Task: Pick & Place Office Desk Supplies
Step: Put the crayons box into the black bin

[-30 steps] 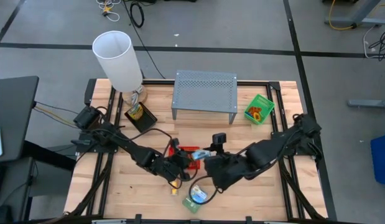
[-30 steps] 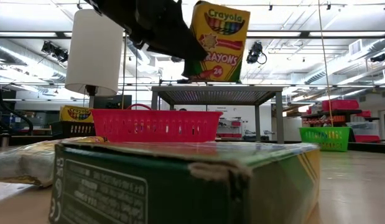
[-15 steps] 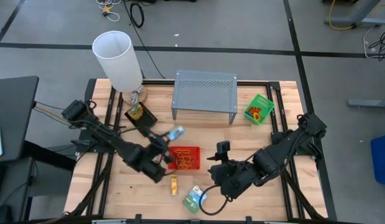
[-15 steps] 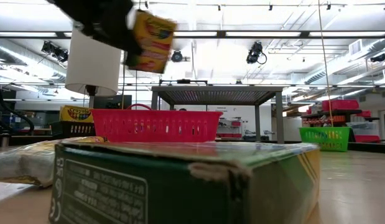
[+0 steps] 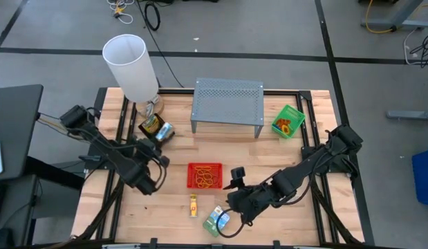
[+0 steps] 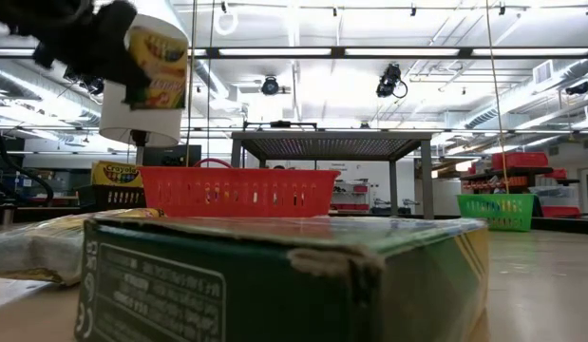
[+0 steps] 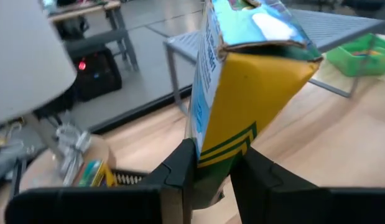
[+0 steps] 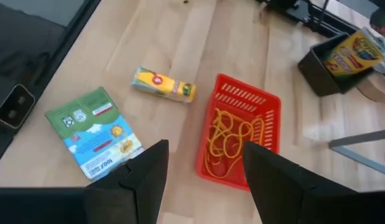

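High view: everything here is placed relative to the red tray (image 5: 205,176), which sits mid-table on the wooden table (image 5: 303,228), going from the near edge to the far edge.
Green packet (image 5: 217,221): near the table's front edge, a little to the right of the red tray and nearer than it, lying flat.
Right gripper (image 5: 231,206): between the green packet and the red tray, hovering just beside the packet; its fingers stand apart with nothing between them, as the right wrist view shows with the packet (image 8: 96,132) and the tray (image 8: 240,131) ahead of the fingers.
Small yellow packet (image 5: 193,205): just in front of the red tray, lying flat and apart from the green packet.
Rubber bands (image 5: 207,177): a loose orange-yellow tangle inside the red tray.
Left gripper (image 5: 158,142): left of the red tray and farther back, raised above the table, fingers clamped on a crayon box.
Crayon box (image 7: 242,99): held by its lower end between the left fingers, tilted, off the table; in the low view it (image 6: 158,68) hangs high in front of the lampshade.
Black box (image 5: 155,128): left and behind the red tray, just under the held crayon box, with another crayon box inside it.
Metal stand (image 5: 227,104): behind the red tray.
Green tray (image 5: 288,121): behind and right of the red tray, beside the stand.
Lampshade (image 5: 131,67): far left corner, behind the black box.
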